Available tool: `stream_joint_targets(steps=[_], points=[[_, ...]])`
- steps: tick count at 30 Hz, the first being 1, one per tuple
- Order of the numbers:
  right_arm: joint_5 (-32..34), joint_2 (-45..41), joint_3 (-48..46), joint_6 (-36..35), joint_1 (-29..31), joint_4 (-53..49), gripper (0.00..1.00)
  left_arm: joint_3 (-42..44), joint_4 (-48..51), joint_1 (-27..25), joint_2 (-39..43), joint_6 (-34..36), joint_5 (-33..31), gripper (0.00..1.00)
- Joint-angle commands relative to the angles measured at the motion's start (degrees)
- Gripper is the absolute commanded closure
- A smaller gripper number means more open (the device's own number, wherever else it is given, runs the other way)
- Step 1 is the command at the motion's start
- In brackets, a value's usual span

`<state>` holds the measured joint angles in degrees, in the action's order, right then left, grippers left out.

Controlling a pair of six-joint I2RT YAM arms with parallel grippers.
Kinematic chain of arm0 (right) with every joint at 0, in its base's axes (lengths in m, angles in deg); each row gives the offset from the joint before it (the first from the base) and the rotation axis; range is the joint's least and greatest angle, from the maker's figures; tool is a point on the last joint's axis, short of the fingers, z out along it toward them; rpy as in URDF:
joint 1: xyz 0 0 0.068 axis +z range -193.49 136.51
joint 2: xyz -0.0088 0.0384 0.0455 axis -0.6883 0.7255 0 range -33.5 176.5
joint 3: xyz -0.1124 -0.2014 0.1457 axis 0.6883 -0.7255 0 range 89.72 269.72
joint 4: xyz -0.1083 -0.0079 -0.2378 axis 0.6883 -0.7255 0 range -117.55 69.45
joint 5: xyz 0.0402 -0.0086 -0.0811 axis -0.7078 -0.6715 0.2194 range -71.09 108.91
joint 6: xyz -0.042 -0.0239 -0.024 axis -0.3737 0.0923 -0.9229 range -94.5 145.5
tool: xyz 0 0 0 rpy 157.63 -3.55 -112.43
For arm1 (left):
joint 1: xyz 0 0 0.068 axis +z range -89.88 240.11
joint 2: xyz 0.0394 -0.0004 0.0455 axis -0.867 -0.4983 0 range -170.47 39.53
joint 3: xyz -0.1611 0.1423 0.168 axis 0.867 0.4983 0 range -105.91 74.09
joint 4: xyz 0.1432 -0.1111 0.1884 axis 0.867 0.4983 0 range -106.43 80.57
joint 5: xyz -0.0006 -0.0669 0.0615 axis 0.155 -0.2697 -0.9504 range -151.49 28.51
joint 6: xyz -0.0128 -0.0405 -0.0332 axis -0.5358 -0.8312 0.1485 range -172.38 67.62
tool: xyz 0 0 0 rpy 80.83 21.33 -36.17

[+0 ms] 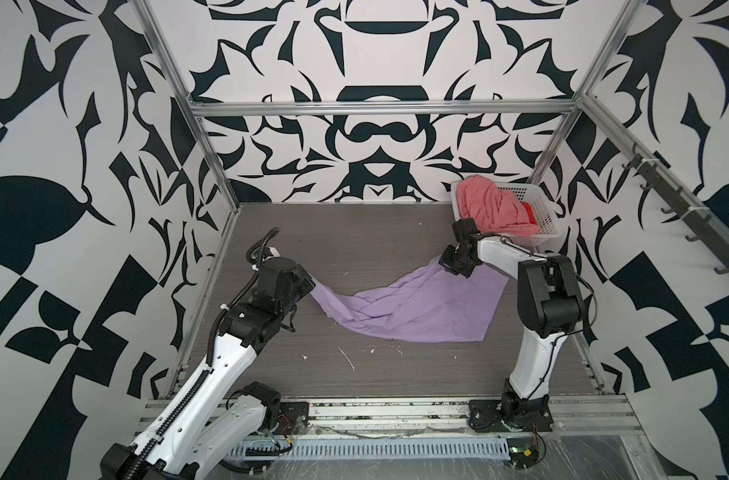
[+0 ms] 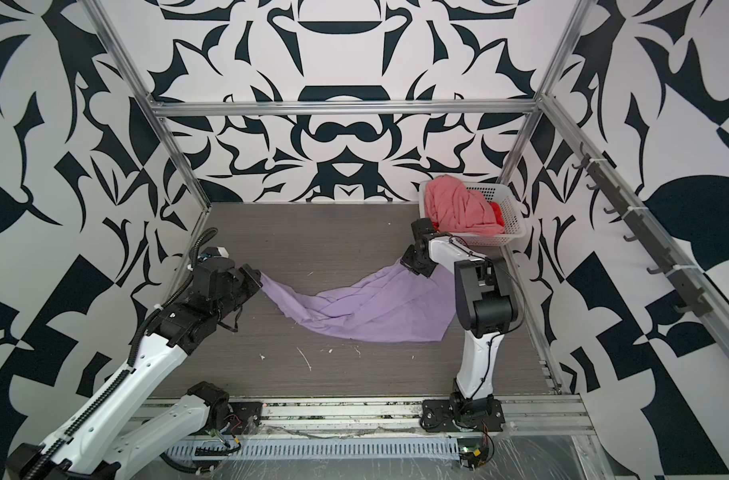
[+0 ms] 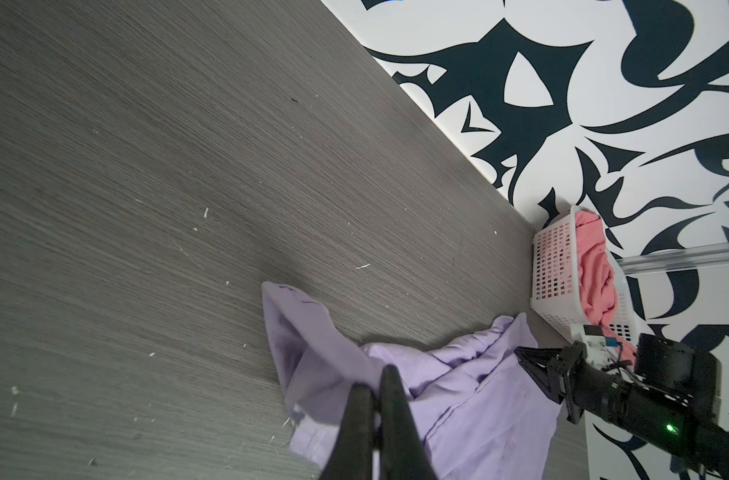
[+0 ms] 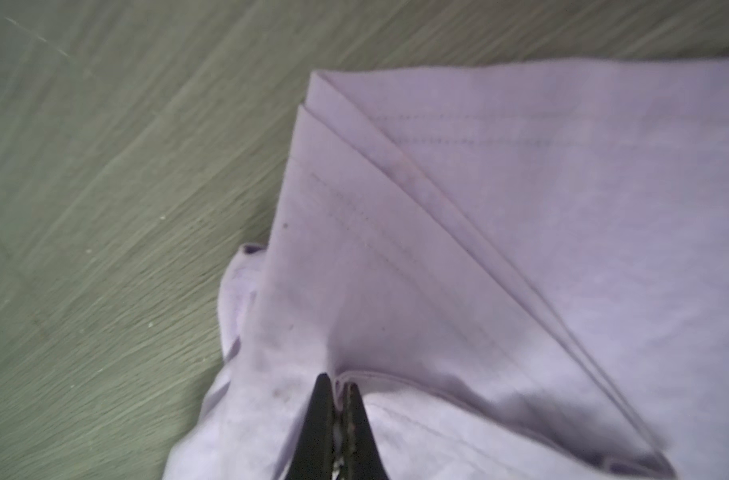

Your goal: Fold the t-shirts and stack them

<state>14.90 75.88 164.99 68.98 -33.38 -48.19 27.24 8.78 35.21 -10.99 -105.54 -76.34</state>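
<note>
Basket (image 1: 541,239) holds salmon-pink tee (image 1: 493,208) and red tee (image 1: 529,212); lavender tee (image 1: 416,307) lies outside.

bare table (image 1: 354,232) behind lavender tee (image 1: 416,307), basket (image 1: 541,212) blocking far-right corner

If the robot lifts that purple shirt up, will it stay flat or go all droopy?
Probably droopy: the soft lavender cloth t-shirt sags between the left end effector and right end effector. Likely light: small pinches hold its ends up.

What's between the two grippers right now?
Only the lavender t-shirt: in both top views it runs from the left gripper to the right gripper, each pinching an edge, sagging onto the table midway.
</note>
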Motion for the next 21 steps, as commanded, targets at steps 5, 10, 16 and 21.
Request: stream_joint_targets(steps=[5,10,16,21], points=[[3.25,-12.4,-4.3,-0.51,-0.69,-0.4,1.0,-0.61,-1.39,0.11,-1.16,-0.03,-0.73,1.0],[2.88,-22.88,-8.02,-1.57,-3.65,-0.48,1.0,-2.12,-0.4,0.18,-1.42,1.59,-2.77,1.0],[2.96,-35.55,-7.54,-6.12,-8.63,-3.63,1.0,-8.6,1.93,0.3,-1.04,5.52,-5.36,1.0],[4.09,-40.87,-0.54,-11.94,-9.68,-6.35,1.0,-14.46,0.6,0.55,-0.23,8.27,-5.38,1.0]])
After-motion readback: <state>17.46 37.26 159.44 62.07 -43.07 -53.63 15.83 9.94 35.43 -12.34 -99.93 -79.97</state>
